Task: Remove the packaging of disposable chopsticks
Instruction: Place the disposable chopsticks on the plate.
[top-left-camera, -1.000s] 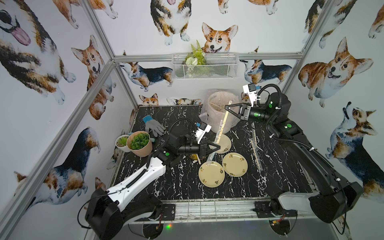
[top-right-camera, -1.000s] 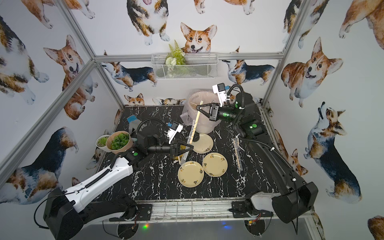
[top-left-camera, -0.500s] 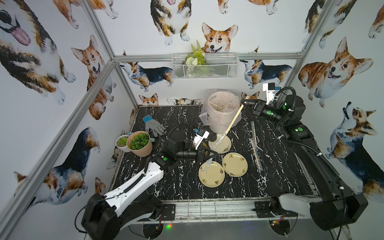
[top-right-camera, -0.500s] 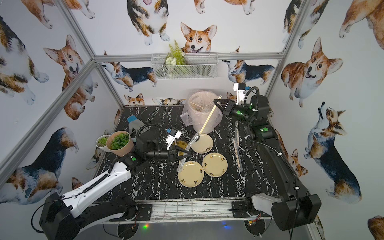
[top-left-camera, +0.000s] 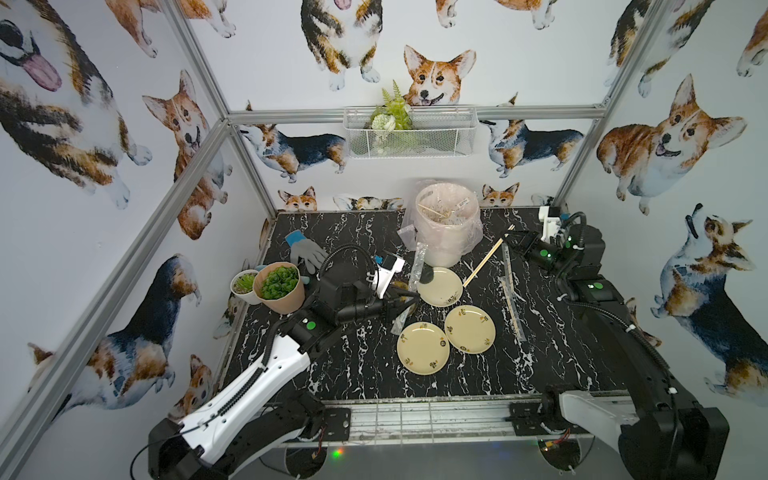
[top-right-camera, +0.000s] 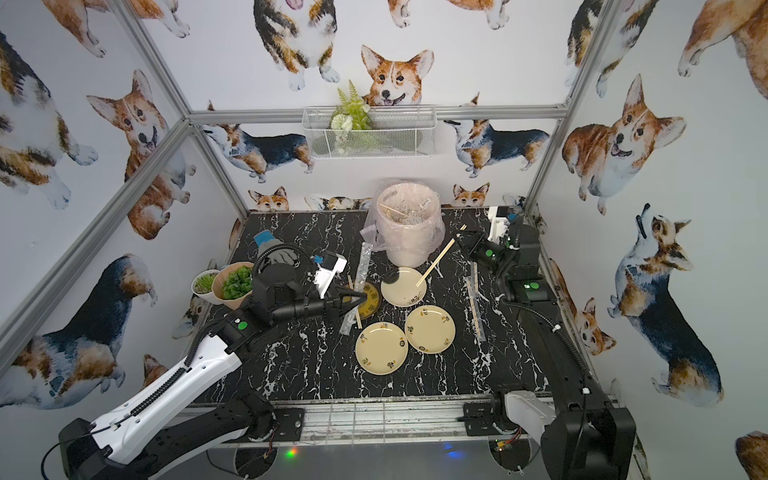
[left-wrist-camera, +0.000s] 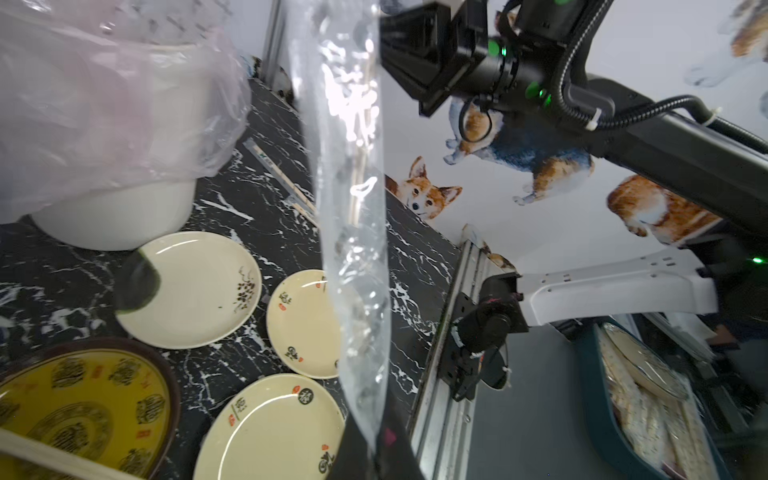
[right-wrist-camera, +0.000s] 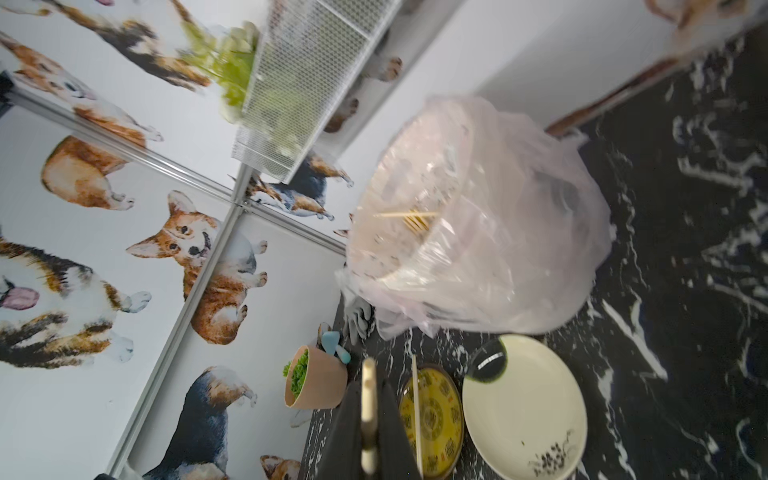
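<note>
My left gripper (top-left-camera: 409, 300) (top-right-camera: 360, 297) (left-wrist-camera: 374, 455) is shut on the lower part of a clear, crinkly packaging sleeve (top-left-camera: 417, 266) (top-right-camera: 362, 266) (left-wrist-camera: 353, 216), which stands up from the jaws and looks empty. My right gripper (top-left-camera: 509, 237) (top-right-camera: 459, 237) (right-wrist-camera: 368, 436) is shut on the top end of a bare pair of disposable chopsticks (top-left-camera: 486, 259) (top-right-camera: 436, 261) (right-wrist-camera: 368, 386). They slant down toward the rim of a cream plate (top-left-camera: 439, 286). Two wrapped pairs (top-left-camera: 513, 309) (top-right-camera: 473, 307) lie on the table under the right arm.
A white bin with a pink liner (top-left-camera: 446, 226) stands at the back. Two more cream plates (top-left-camera: 469, 329) (top-left-camera: 423, 348) lie in front. A yellow-brown plate (top-right-camera: 371, 300) carries loose chopsticks. Plant pots (top-left-camera: 277, 287) and a grey glove (top-left-camera: 305, 254) sit at the left.
The right gripper has drawn the chopsticks out of the sleeve and swung right, away from the bin. The left gripper keeps the sleeve and has moved slightly left.
</note>
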